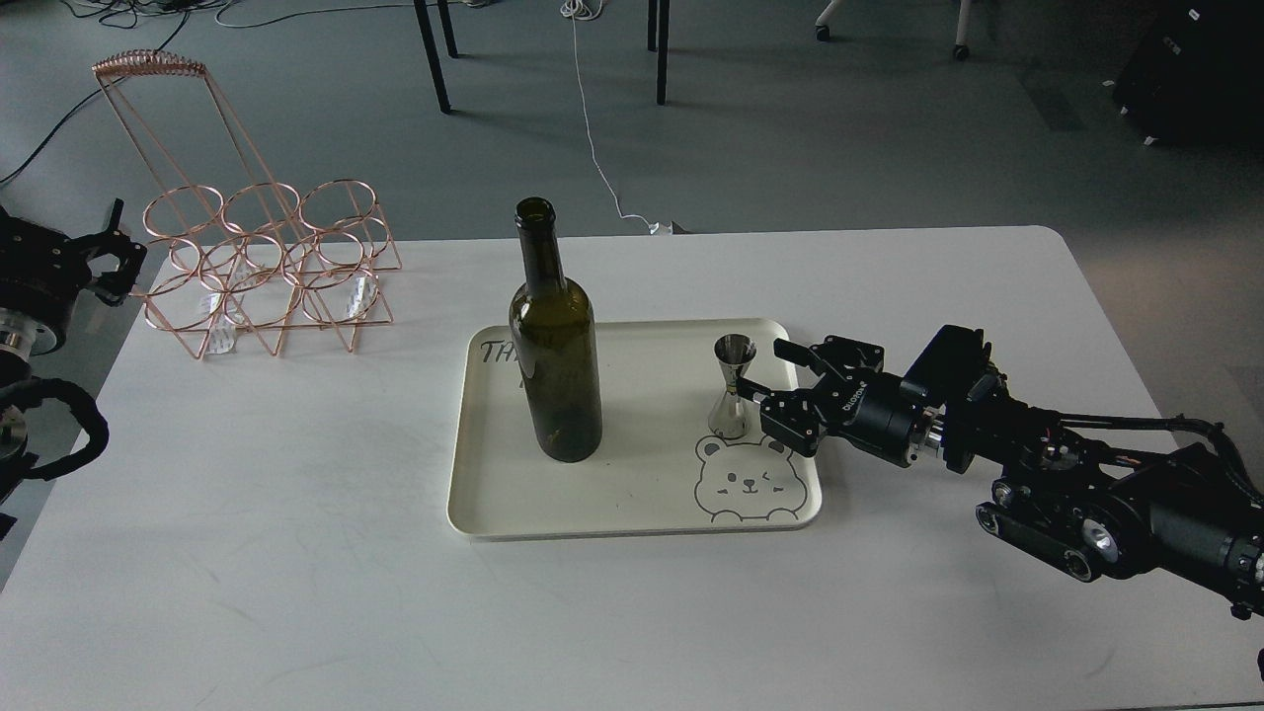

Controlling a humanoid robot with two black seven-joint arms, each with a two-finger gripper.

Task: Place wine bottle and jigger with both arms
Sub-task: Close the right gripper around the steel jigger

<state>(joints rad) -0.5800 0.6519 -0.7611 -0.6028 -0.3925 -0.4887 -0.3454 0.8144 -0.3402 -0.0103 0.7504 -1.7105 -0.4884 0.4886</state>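
The wine bottle [556, 365] stands upright on the left part of a cream tray [632, 530]. The jigger [734, 388] stands upright on the tray's right part, above a drawn bear. My right gripper [769, 375] is open, reaching in from the right over the tray's right rim. Its fingers sit just right of the jigger, and the nearer fingertip [758, 399] is at the jigger's waist; I cannot tell if it touches. My left gripper [107, 259] is at the far left table edge, beside the wire rack, dark and small.
A rose-gold wire bottle rack [267, 276] stands at the back left of the white table [296, 553]. Chair and table legs and cables are on the floor behind.
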